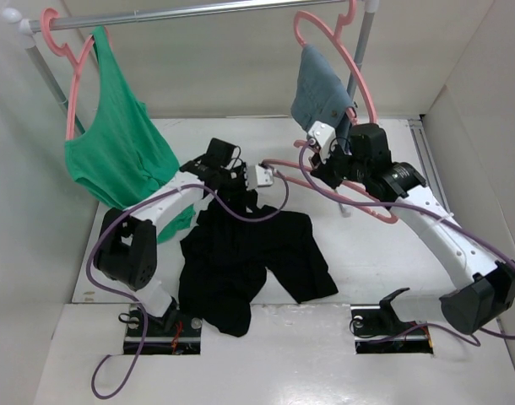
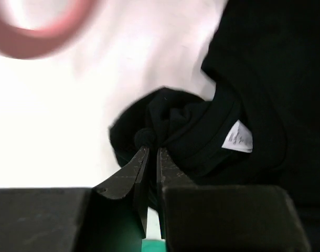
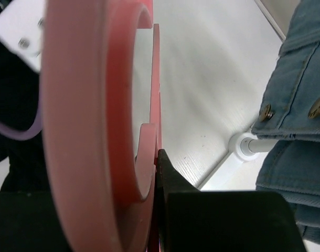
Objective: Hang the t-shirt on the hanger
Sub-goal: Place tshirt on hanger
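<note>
The limp black cloth t-shirt (image 1: pixel 241 261) lay crumpled toward the near edge of the worktop (image 1: pixel 367 270), its collar, probably the surest hold, pinched in the clenched left hand (image 2: pixel 148 153), while the right hand (image 3: pixel 157 157) clamped the stiff thin pink plastic hanger (image 1: pixel 384 215).

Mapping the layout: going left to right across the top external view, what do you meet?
Green tank top → t-shirt → right arm's elbow. The hanger and grey-blue cloth overlap the t-shirt, so omitted.
</note>
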`<state>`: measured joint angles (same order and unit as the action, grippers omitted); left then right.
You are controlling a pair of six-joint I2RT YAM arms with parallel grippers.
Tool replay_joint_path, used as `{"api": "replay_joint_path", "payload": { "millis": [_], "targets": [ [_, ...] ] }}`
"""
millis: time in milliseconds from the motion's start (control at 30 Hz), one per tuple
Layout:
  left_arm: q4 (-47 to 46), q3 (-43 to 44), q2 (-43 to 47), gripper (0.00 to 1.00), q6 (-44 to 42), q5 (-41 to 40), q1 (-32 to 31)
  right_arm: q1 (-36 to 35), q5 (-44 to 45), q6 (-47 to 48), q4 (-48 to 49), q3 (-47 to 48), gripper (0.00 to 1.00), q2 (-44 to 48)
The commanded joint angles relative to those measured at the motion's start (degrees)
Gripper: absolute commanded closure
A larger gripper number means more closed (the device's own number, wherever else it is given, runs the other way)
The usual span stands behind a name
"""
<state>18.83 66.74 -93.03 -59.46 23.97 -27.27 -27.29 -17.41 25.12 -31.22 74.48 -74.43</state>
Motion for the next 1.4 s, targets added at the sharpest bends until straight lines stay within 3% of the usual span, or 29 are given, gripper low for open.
{"api": "replay_joint_path", "payload": {
  "millis": [0,267,467,700,967,1367],
  "targets": [
    [2.97,7.94,2.42,1.00,8.12,3.19,1.08,0.22,-3.24,1.42,-1.64,4.27,1.00,2.01],
    [4.29,13.24,3.03,1.00,19.64,3.81,1.60,-4.08,-9.83,-2.35,0.89,0.86,1.00,7.80],
    [4.29,14.47,4.61,1.00,26.32,1.96,1.60,-9.88,-7.03,-4.91,4.59,-2.14,1.00,9.04],
    [4.90,13.60,6.99,1.00,27.73,-0.58,1.60,-10.50,-5.09,-5.70,3.36,-3.37,1.00,9.04],
    [4.38,10.96,8.04,1.00,26.59,-3.31,1.60,-10.50,-2.01,-7.45,-1.30,-6.62,1.00,16.42],
    [7.01,14.21,9.10,1.00,30.19,1.96,1.60,-11.56,0.97,-9.30,10.30,-9.35,1.00,11.60]
  ]
}}
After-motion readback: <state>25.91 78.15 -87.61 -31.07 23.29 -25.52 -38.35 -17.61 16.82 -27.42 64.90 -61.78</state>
